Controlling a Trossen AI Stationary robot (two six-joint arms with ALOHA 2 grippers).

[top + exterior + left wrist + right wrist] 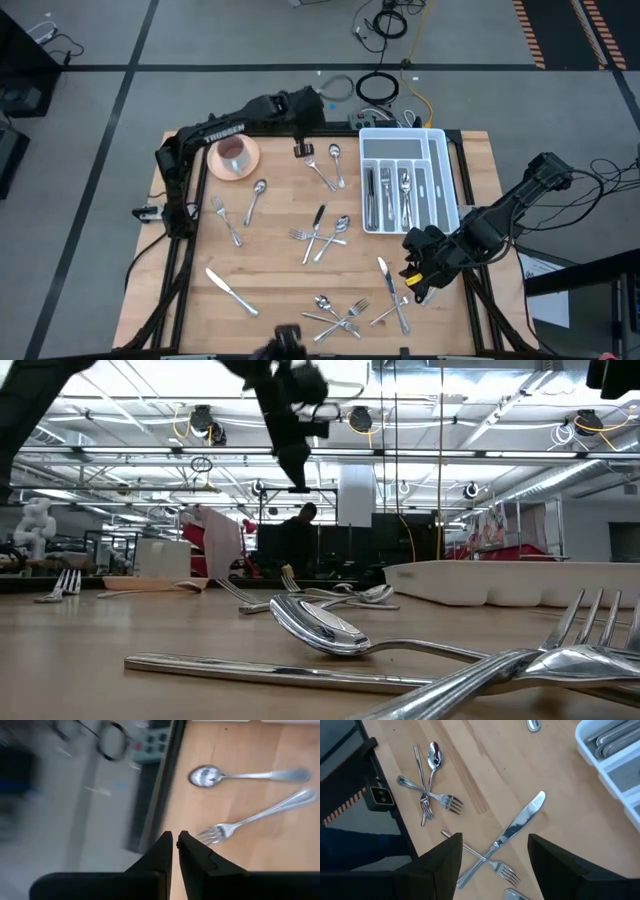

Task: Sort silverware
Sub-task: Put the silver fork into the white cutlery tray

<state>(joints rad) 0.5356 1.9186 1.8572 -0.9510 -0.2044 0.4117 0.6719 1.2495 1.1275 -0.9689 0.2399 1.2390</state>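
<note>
Fingers nearly together and empty, the left gripper (304, 150) hovers at the table's far edge beside a shiny silver fork (323, 172) and spoon (336, 160), while the open right gripper (414, 275) hangs over a crossed knife (515, 826) near the right edge.

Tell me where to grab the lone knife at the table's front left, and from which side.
Grip the knife at mid-handle, coming straight down from above. It lies flat and diagonal on bare wood with nothing touching it, so the claw's fingers should straddle the narrow handle across its width. The blade end looks thinner and flatter, probably harder to pinch.
</note>
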